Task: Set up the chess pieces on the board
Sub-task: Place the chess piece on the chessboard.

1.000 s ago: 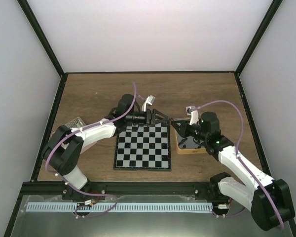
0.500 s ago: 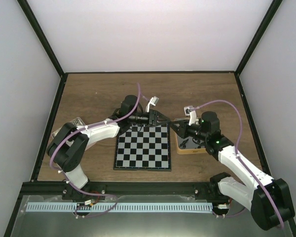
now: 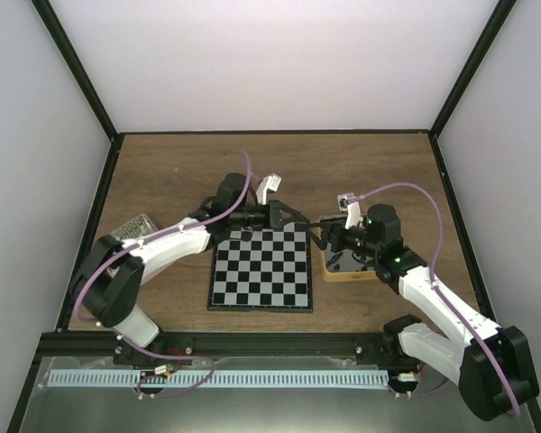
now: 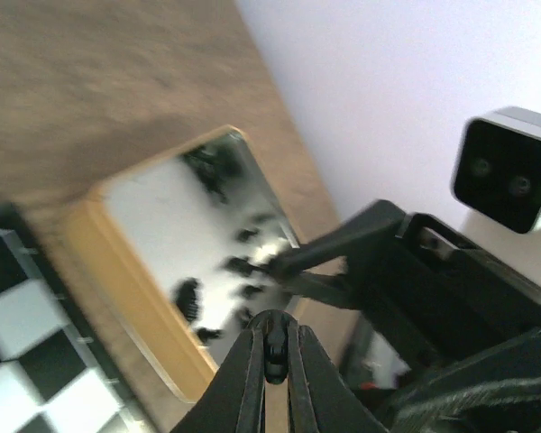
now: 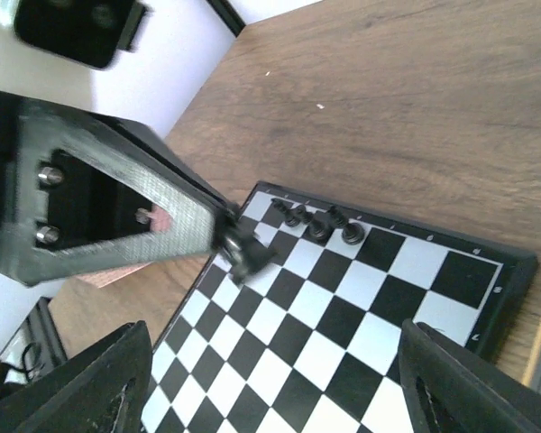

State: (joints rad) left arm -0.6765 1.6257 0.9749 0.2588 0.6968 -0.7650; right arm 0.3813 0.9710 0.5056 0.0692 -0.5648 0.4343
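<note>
The left gripper [image 4: 273, 330] is closed on one chess piece [image 4: 272, 348], pinched between its tips. It looks tiny, light, hard and likely slippery, so better to grip it mid-body. The right gripper [image 5: 275, 361] stands open above the board [image 5: 361, 307].

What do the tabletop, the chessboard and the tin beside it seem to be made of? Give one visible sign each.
Tabletop: wood or wood-look laminate, matt brown; grain streaks run through it.
Chessboard: probably plastic or coated metal, smooth and slightly glossy; the pale squares catch the light.
Tin: likely metal; its inside is a dull pale grey, and its sides are tan.
</note>
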